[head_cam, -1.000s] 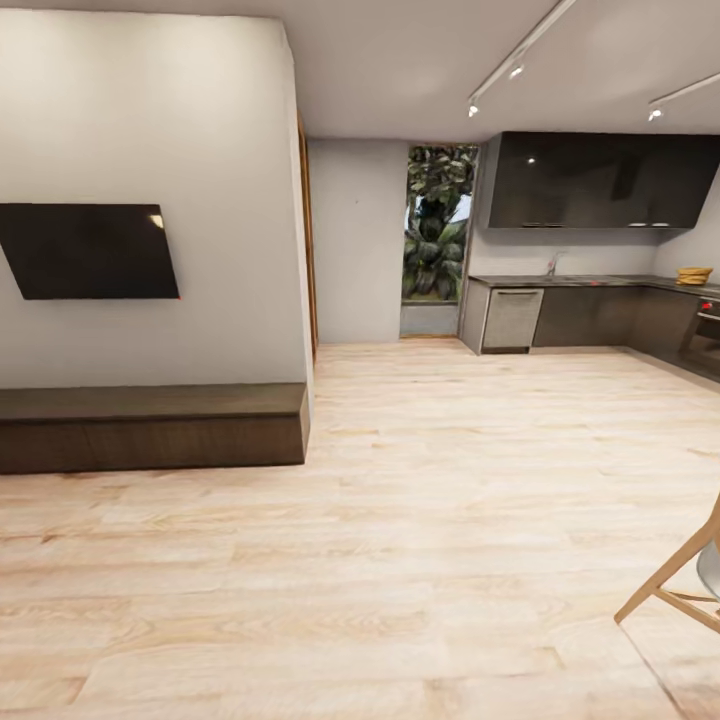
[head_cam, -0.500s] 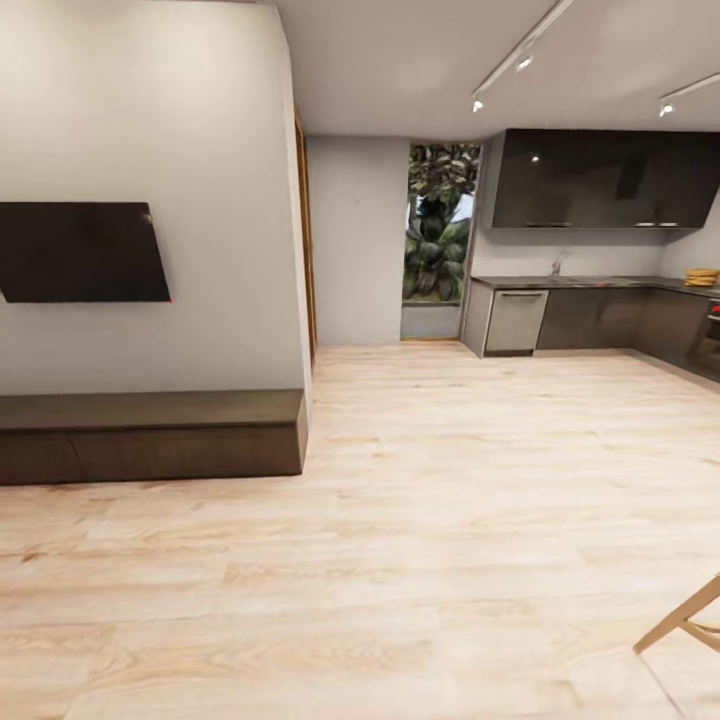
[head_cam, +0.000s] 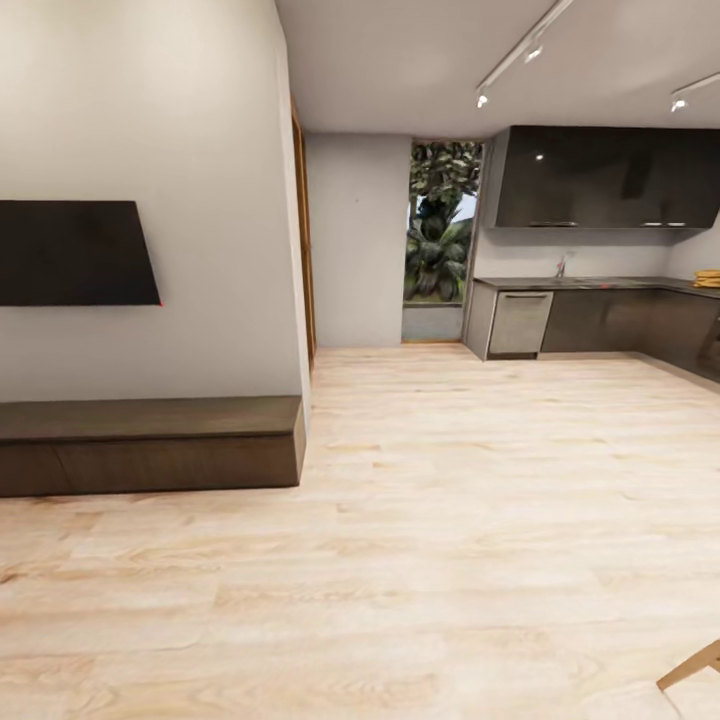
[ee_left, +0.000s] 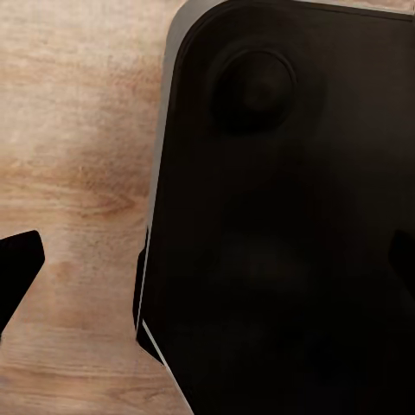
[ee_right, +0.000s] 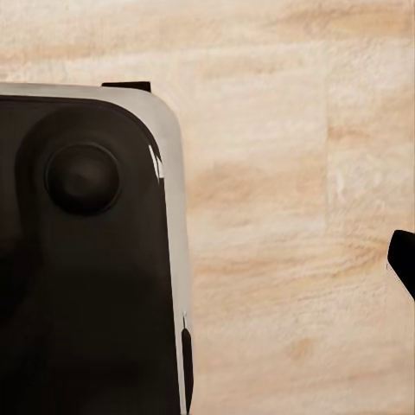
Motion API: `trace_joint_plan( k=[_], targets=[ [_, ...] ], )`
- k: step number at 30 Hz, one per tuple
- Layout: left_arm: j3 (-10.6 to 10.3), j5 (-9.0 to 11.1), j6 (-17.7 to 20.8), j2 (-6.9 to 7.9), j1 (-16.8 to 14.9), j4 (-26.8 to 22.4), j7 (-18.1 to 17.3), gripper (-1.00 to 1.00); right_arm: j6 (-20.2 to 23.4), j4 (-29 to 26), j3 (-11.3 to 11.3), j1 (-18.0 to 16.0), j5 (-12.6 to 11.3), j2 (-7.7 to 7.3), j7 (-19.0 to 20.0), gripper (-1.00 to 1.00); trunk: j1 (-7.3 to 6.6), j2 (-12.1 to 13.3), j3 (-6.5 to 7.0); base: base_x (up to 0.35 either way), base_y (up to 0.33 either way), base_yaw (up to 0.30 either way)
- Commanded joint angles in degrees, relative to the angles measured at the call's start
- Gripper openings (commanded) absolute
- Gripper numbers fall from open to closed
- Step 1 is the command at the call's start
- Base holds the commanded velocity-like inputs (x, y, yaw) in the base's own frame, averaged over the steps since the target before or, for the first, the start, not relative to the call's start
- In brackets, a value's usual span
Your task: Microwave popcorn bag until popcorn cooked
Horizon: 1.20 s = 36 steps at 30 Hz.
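The kitchen lies far ahead on the right in the head view. Its dark countertop (head_cam: 600, 284) runs along the back wall over dark cabinet fronts. A small yellowish thing (head_cam: 708, 278) sits on it at the far right, too small to tell whether it is the popcorn bag. The microwave and the popcorn are out of view. My left gripper (ee_left: 207, 268) hangs open over my own dark base and the wooden floor, one fingertip (ee_left: 17, 270) at each edge of the wrist view. My right gripper (ee_right: 207, 264) also hangs open, holding nothing.
A white wall with a black TV (head_cam: 70, 253) and a low dark bench (head_cam: 150, 445) stands at the left. Pale wooden floor (head_cam: 450, 500) stretches ahead to the kitchen. A steel dishwasher front (head_cam: 518, 323) ends the cabinets. A wooden chair leg (head_cam: 690, 668) pokes in at bottom right.
The whole head view has shifted as the camera moved on: the TV and bench slid left, the kitchen slid right, and the wooden chair has nearly left the bottom right corner.
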Motion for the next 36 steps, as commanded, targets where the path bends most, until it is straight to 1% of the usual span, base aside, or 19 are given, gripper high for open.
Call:
trace_joint_plan(
  k=[1,36],
  targets=[
    [0.3,0.0,-0.1,-0.01,0.0,-0.1,0.0,1.0,-0.3,0.1,-0.1,0.0,0.0,0.01,-0.1,1.0,0.03,0.0,-0.03,0.259,0.0,0.0],
    [0.3,0.0,-0.1,-0.01,0.0,-0.1,0.0,1.0,-0.2,0.1,-0.1,0.0,0.0,0.03,-0.1,1.0,0.03,0.0,-0.03,0.259,0.0,0.0]
  ],
)
